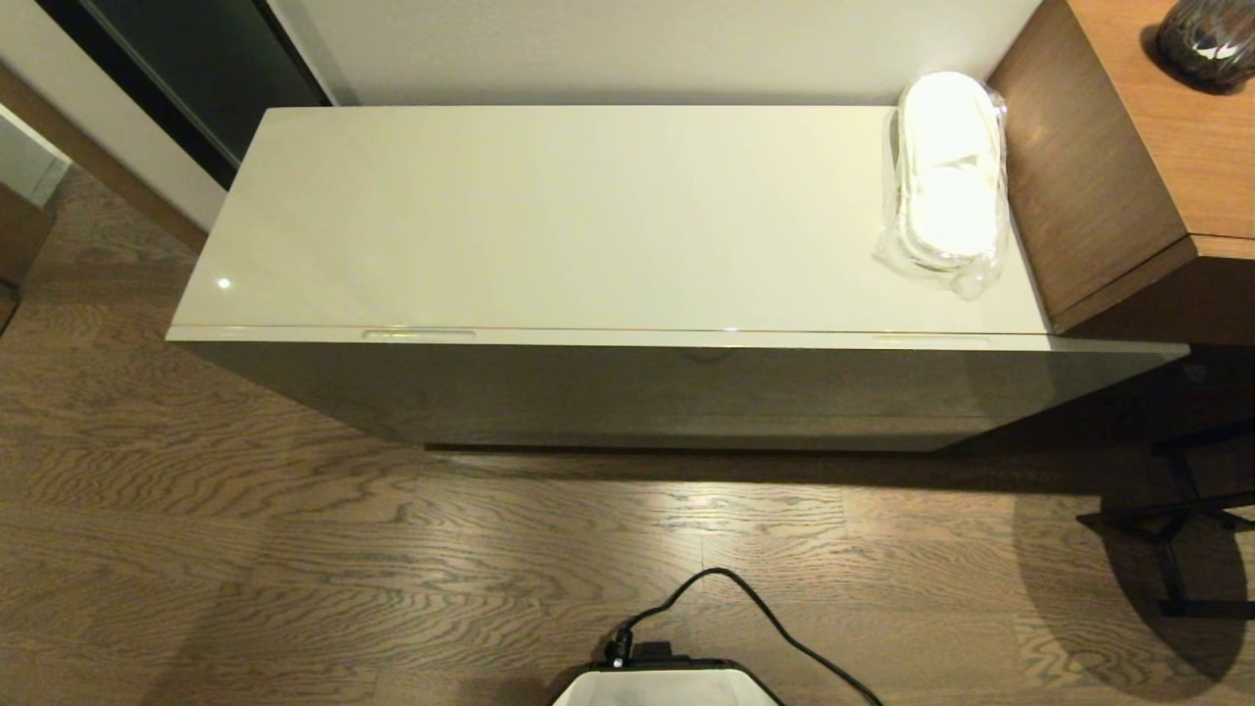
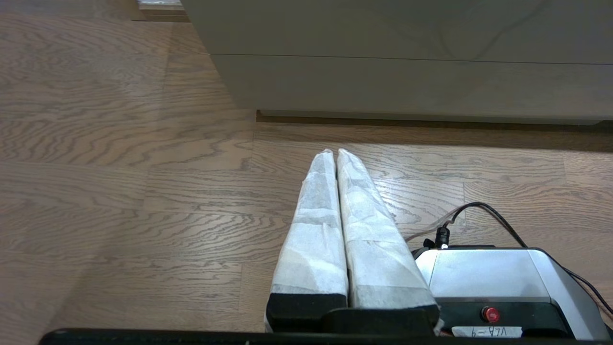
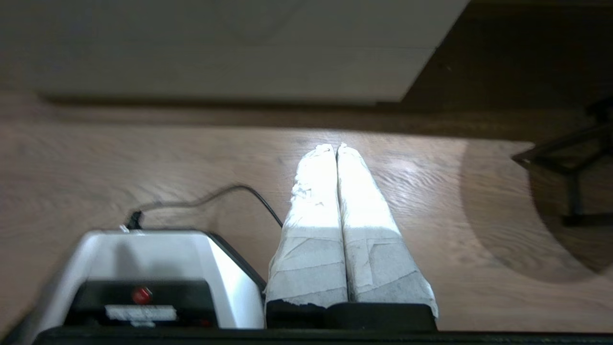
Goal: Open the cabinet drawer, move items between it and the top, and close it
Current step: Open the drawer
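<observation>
The cabinet's glossy cream top (image 1: pixel 549 216) spans the head view. A pair of white slippers in clear plastic wrap (image 1: pixel 949 176) lies at its far right end. The cabinet drawer (image 1: pixel 637 378) is pushed in, its front flush below the top's front edge, with two narrow recessed slots along that edge. The small packet is out of view. My left gripper (image 2: pixel 335 153) is shut and empty, low over the wood floor in front of the cabinet (image 2: pixel 412 81). My right gripper (image 3: pixel 336 147) is likewise shut and empty, low over the floor before the cabinet (image 3: pixel 230 52). Neither arm shows in the head view.
A brown wood-grain desk (image 1: pixel 1128 147) butts against the cabinet's right end, with a dark rounded object (image 1: pixel 1204 39) on it. A black chair base (image 1: pixel 1177 520) stands on the floor at right. My white base (image 1: pixel 667 686) with a black cable sits in front.
</observation>
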Available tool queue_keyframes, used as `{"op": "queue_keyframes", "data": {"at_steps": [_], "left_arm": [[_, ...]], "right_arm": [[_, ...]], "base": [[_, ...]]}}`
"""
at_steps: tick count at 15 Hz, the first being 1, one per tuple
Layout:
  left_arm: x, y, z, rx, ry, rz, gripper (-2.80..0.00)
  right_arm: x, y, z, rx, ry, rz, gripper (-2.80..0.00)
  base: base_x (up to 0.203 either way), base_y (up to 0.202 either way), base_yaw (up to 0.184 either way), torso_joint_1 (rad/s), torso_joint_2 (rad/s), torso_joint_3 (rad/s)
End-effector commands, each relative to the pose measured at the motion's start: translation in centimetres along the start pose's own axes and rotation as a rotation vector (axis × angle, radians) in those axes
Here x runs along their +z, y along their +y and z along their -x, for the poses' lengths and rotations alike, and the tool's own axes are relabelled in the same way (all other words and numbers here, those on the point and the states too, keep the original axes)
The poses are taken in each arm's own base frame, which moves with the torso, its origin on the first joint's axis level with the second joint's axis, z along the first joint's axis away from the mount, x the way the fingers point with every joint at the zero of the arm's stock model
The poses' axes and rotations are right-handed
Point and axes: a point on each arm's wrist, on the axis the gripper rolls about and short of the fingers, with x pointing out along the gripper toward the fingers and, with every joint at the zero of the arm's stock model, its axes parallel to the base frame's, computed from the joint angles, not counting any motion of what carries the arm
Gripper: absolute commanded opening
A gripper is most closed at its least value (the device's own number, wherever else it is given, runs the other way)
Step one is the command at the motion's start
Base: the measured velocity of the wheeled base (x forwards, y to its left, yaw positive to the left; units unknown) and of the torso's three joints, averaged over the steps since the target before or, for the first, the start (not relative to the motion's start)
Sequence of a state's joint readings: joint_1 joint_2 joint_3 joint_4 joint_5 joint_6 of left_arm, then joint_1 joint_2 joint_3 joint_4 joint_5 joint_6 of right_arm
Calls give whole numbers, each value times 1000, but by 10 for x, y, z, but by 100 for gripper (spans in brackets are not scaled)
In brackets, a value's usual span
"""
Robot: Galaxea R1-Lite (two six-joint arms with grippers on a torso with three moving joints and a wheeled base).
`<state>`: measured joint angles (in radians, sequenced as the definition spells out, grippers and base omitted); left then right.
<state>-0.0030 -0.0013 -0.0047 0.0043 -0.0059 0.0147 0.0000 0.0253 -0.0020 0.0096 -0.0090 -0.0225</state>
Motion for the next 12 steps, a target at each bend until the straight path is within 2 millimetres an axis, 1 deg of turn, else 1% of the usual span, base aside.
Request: {"op": "queue_keyframes", "data": {"at_steps": [1, 3, 4, 5, 6, 7, 8, 9, 10, 11, 12], "left_arm": [[0, 0, 0, 0, 0, -1, -280], [0, 0, 0, 0, 0, 1, -280], [0, 0, 0, 0, 0, 1, -280], [0, 0, 0, 0, 0, -1, -280], [0, 0, 0, 0, 0, 1, -280], [0, 0, 0, 0, 1, -1, -280], [0, 0, 0, 0, 0, -1, -280], [0, 0, 0, 0, 2, -1, -280], [0, 0, 0, 0, 0, -1, -280], [0, 0, 0, 0, 0, 1, -280], [0, 0, 0, 0, 0, 0, -280]], "right_arm": [[1, 0, 0, -3, 1, 5, -280], [1, 0, 0, -4, -16, -6, -280], [9, 0, 2, -7, -51, 1, -280], [23, -1, 6, -6, -82, 1, -280], [47, -1, 16, -2, -121, -6, -280], [80, -2, 28, 5, -183, -29, -280], [118, -3, 40, 13, -246, -64, -280], [158, -4, 44, 24, -274, -107, -280], [191, -4, 33, 34, -240, -149, -280], [211, -4, 15, 40, -179, -190, -280], [221, -4, -10, 45, -84, -240, -280]], "base": [[0, 0, 0, 0, 0, 0], [0, 0, 0, 0, 0, 0], [0, 0, 0, 0, 0, 0], [0, 0, 0, 0, 0, 0], [0, 0, 0, 0, 0, 0], [0, 0, 0, 0, 0, 0], [0, 0, 0, 0, 0, 0], [0, 0, 0, 0, 0, 0], [0, 0, 0, 0, 0, 0], [0, 0, 0, 0, 0, 0], [0, 0, 0, 0, 0, 0]]}}
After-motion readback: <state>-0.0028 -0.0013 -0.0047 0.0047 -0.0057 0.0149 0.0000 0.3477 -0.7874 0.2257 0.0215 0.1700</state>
